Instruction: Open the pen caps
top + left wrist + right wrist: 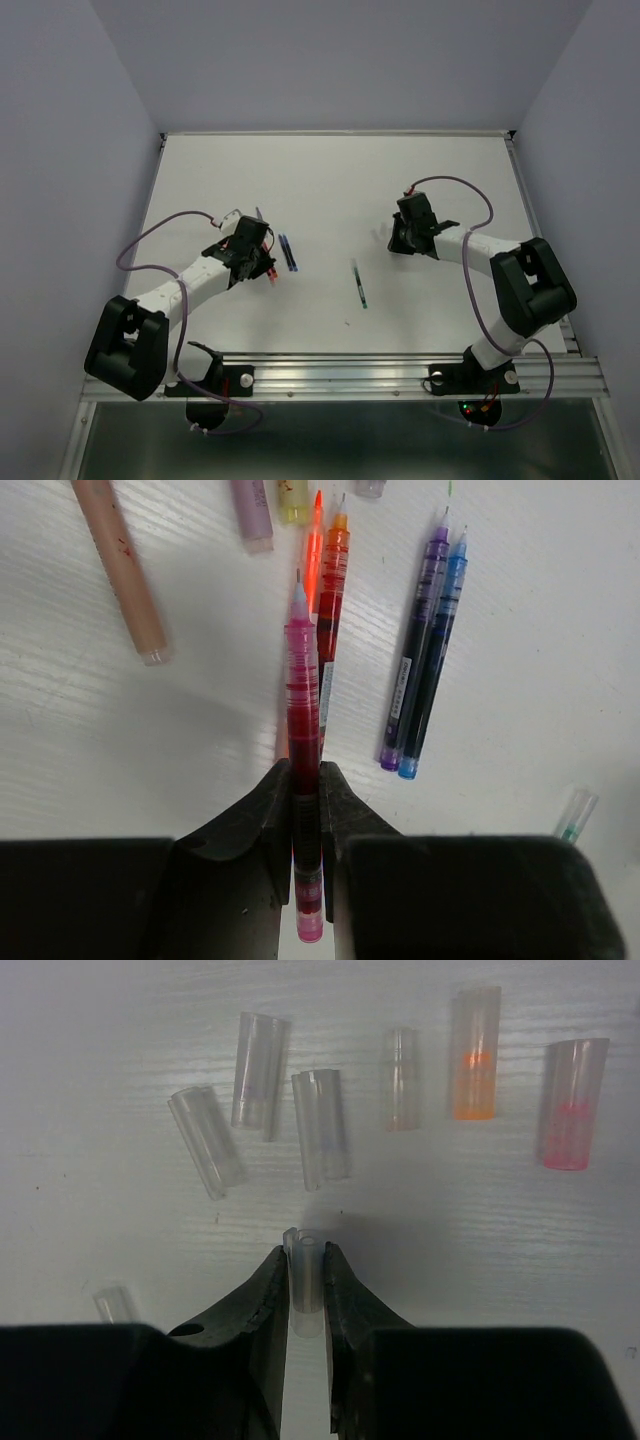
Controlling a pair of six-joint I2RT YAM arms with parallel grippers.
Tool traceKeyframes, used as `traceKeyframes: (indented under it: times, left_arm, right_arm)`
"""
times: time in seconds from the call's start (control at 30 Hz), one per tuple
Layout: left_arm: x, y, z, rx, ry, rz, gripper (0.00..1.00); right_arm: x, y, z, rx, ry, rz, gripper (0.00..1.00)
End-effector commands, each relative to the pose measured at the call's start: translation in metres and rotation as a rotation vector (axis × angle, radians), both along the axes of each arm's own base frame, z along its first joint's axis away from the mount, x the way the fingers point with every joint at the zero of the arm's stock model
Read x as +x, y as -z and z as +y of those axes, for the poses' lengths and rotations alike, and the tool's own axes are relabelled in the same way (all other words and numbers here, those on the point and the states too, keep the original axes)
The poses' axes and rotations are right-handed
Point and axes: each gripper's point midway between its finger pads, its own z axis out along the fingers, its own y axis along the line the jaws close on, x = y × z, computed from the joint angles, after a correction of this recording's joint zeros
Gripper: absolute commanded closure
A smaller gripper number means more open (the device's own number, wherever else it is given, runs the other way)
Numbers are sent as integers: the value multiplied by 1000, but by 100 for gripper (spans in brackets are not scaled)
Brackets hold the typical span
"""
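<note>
Across the white surface (330,180), the left gripper (305,780) is clamped narrow around a pink pen (302,680) whose bare tip points away. An orange pen (333,580) lies just beside it. A purple pen (420,640) and a blue pen (440,650) lie touching side by side further right. The right gripper (305,1260), well apart, pinches a clear cap (306,1272) with its open end showing. Loose caps (320,1125) lie beyond it, among them an orange-tinted cap (473,1055) and a pink-tinted cap (572,1105).
</note>
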Motion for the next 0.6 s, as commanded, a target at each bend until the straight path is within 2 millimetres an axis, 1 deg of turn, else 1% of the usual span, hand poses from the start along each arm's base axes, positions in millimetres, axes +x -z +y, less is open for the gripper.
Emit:
traceKeyframes:
  times: [0.0, 0.17, 0.2, 0.23, 0.33, 0.37, 0.43, 0.47, 0.53, 0.57]
  left_arm:
    - [-4, 12, 18, 37, -58, 31, 100]
    - [-2, 18, 25, 45, -74, 43, 100]
    - [-2, 22, 25, 47, -71, 54, 100]
    - [-2, 24, 25, 44, -68, 61, 100]
    - [-2, 33, 25, 50, -59, 90, 100]
    - [-3, 34, 25, 50, -59, 96, 100]
    - [-4, 37, 24, 44, -54, 109, 93]
    - [-5, 38, 24, 43, -53, 111, 90]
    - [-5, 36, 23, 40, -49, 105, 83]
    - [-5, 35, 24, 42, -53, 102, 82]
  right_arm:
    - [1, 1, 6, 7, -8, 1, 78]
    - [0, 2, 5, 2, -3, 9, 69]
    - [0, 1, 6, 3, -4, 9, 63]
    - [1, -3, 6, 9, -6, 2, 60]
    - [1, -10, 7, 15, -14, -10, 56]
    - [2, -16, 8, 21, -14, -24, 55]
    - [1, -22, 8, 25, -24, -33, 51]
    - [1, -29, 9, 34, -28, -47, 50]
    - [0, -35, 10, 40, -41, -60, 50]
    - [-2, -39, 15, 47, -64, -70, 49]
